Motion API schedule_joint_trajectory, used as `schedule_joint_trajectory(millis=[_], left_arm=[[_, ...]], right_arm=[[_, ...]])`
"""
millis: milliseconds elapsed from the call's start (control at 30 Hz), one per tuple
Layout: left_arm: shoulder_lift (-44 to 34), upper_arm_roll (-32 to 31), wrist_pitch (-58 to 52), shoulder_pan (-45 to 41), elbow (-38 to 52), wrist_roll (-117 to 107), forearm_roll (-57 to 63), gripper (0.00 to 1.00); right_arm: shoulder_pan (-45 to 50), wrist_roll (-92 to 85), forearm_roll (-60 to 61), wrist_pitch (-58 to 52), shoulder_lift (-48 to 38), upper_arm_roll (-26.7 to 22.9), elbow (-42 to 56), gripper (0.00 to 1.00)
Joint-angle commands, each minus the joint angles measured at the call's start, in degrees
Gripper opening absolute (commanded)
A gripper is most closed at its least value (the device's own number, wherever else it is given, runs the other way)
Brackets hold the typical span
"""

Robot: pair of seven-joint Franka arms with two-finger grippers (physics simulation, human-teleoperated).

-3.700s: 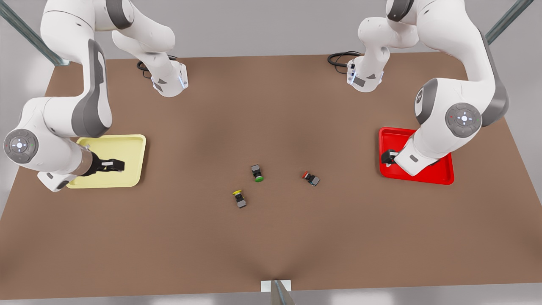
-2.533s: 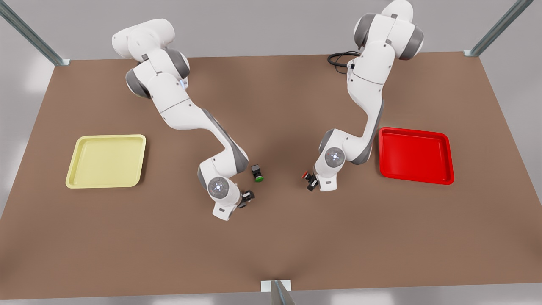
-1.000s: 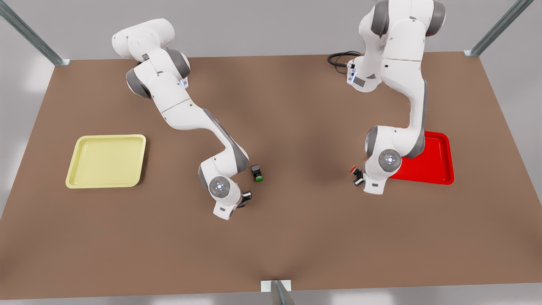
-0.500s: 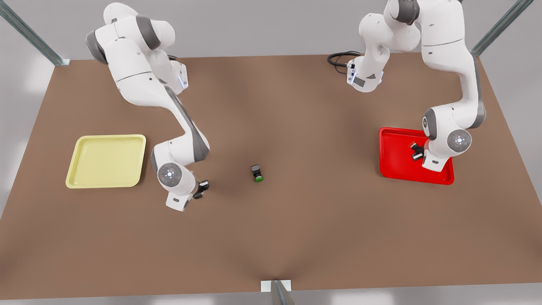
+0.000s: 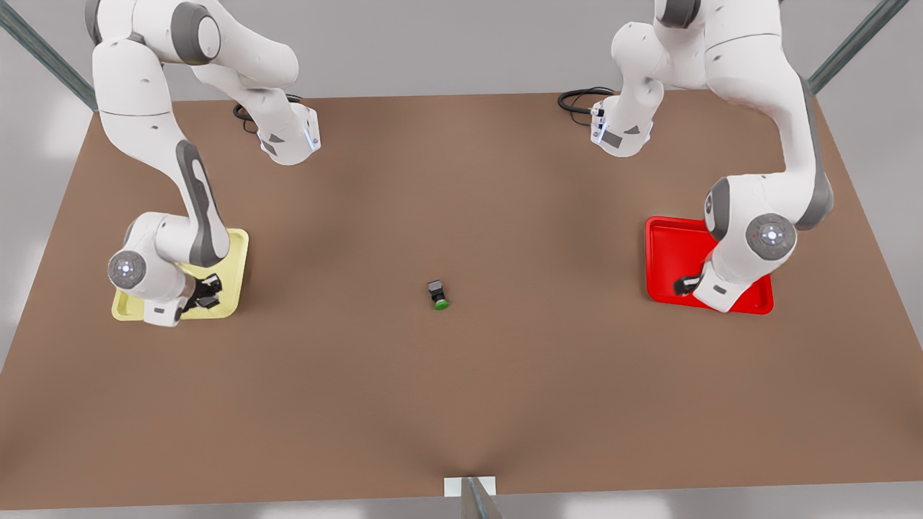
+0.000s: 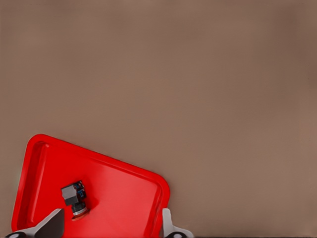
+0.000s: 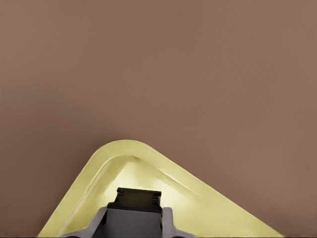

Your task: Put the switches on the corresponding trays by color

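Left hand (image 6: 110, 229) apparently released red-capped switch (image 6: 76, 199).

Only a green-capped switch (image 5: 438, 295) interrupts the bare table (image 5: 461, 396) centre.

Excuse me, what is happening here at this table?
Two robot arms are sorting small switches onto trays. The left hand hangs open over the red tray, where one switch lies free. The right hand grips another switch above the yellow tray. A green-capped switch lies alone mid-table.
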Motion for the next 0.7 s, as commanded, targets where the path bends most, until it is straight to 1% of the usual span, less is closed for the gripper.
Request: schedule_joint_trajectory(millis=[0, 33, 67, 100, 133, 167, 200, 300, 333, 367, 400, 467, 500, 533, 600, 667], left_arm=[[0.8, -0.6, -3.5, 0.3, 3.7, 0.6, -1.7, 1.0], [2.3, -8.1, -8.7, 6.0, 11.0, 1.3, -1.5, 1.0], [2.3, -21.2, -10.6, 16.4, 14.9, 1.0, -0.5, 1.0], [1.8, -26.8, -10.8, 20.1, 15.8, 1.0, 2.9, 1.0], [0.7, -31.4, -10.8, 23.8, 15.8, 0.9, 3.8, 1.0], [-0.6, -34.1, -11.8, 25.0, 15.8, 0.9, 5.8, 1.0], [-1.1, -34.8, -12.3, 25.4, 15.8, 0.8, 6.2, 1.0], [-1.3, -34.9, -12.4, 25.3, 15.7, 0.6, 6.3, 1.0], [-1.3, -34.8, -12.4, 25.3, 15.6, 0.6, 6.3, 1.0], [-1.3, -34.8, -12.4, 25.3, 15.6, 0.5, 6.3, 1.0], [-1.3, -34.8, -12.4, 25.3, 15.6, 0.5, 6.3, 1.0], [-1.3, -34.9, -12.4, 25.3, 15.5, 0.4, 6.3, 1.0], [-1.3, -34.9, -12.4, 25.3, 15.5, 0.4, 6.3, 1.0], [-1.3, -34.9, -12.4, 25.3, 15.5, 0.4, 6.3, 1.0], [-1.3, -34.9, -12.4, 25.3, 15.4, 0.4, 6.3, 1.0], [-1.3, -34.9, -12.4, 25.3, 15.4, 0.4, 6.3, 1.0]], right_arm=[[0.0, 0.3, -0.5, 0.1, 0.0, -0.1, -0.5, 0.5], [-0.3, -1.0, -0.5, 0.4, 0.1, -0.2, -0.9, 0.51], [-0.7, -1.6, -0.5, 0.5, 0.2, -0.6, -1.3, 0.52], [-0.7, -1.6, -0.5, 0.4, 0.5, -0.6, -1.2, 0.62], [-0.6, -1.5, -0.4, 0.3, 0.7, -0.6, -1.2, 0.73], [-0.6, -1.5, -0.4, 0.4, 0.9, -0.6, -0.9, 0.76], [-0.6, -1.5, -0.4, 0.3, 0.9, -0.6, -0.9, 0.76], [-0.5, -1.5, -0.4, 0.3, 1.0, -0.6, -0.8, 0.83], [-0.4, -1.5, -0.4, -0.2, 0.9, -0.6, -0.5, 0.87], [0.0, -1.5, -0.4, -3.1, 0.7, -0.6, 2.2, 0.98], [0.5, -1.0, -0.4, -11.2, -0.5, -0.3, 7.9, 1.0], [3.0, 2.9, 0.1, -26.3, -2.7, -0.1, 21.3, 1.0], [4.5, 14.8, 0.2, -34.6, -3.8, 1.2, 28.4, 1.0], [4.5, 22.8, 0.5, -41.4, -4.8, 2.8, 34.1, 1.0], [4.4, 37.2, 0.7, -48.9, -5.6, 3.3, 41.4, 1.0], [3.8, 39.6, -0.1, -49.4, -7.1, 4.2, 43.4, 1.0]])
